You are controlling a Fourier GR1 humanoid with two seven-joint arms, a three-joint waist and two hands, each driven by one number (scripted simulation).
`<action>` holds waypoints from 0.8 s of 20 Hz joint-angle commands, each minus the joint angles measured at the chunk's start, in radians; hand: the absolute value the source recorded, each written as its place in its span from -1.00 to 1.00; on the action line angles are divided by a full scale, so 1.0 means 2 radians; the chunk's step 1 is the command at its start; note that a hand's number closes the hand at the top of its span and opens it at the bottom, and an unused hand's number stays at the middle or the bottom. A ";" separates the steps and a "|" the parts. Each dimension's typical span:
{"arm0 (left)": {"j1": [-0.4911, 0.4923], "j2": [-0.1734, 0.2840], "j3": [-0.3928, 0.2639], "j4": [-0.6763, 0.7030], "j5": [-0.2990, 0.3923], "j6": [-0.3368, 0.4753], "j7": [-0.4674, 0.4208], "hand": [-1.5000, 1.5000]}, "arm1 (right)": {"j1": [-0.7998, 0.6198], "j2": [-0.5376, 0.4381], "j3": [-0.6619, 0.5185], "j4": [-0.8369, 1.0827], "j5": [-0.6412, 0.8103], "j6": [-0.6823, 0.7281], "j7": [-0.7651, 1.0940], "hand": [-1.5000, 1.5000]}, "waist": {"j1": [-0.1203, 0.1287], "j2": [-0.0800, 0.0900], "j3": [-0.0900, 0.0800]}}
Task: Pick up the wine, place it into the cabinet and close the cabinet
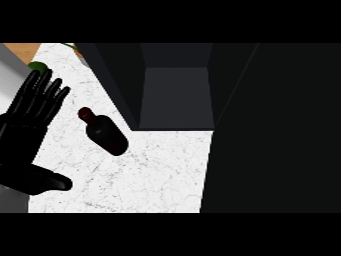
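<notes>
**Wine bottle on the bench beside the open cabinet**

The wine bottle [105, 132] rests on the white speckled bench [151, 175], seen from steeply above, its neck and cap toward the upper left and its dark body toward the lower right. It is apart from every hand and just left of the dark cabinet [174, 97], whose interior shows as a grey recess up and to the right of the bottle. A large dark panel, likely the cabinet's door or side, fills the view well to the right of the bottle.

The left hand [21, 132] shows to the left of the bottle, near it but not touching. Its fingers are straight and spread, pointing up the view, with the thumb sticking out toward the lower right, below the bottle's level. It holds nothing.

The right hand does not show.

Up and to the left of the bottle, past the fingertips, a small green object [38, 66] sits at the bench's far edge, too hidden to name.
</notes>
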 commanded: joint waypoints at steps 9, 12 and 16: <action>-0.034 0.007 0.009 0.194 -0.059 -0.057 -0.113 -1.00 | 0.020 0.009 -0.003 -0.037 -0.018 0.003 0.008 -1.00 | 0.000 0.000 0.000; -0.060 0.030 0.029 0.291 -0.060 -0.093 -0.149 -1.00 | 0.000 0.007 -0.007 -0.033 -0.022 0.001 0.028 -1.00 | -0.001 0.001 0.000; -0.061 0.014 0.012 0.336 -0.094 -0.088 -0.189 -1.00 | 0.033 0.010 -0.018 -0.020 -0.035 0.022 -0.020 -1.00 | -0.001 0.000 0.000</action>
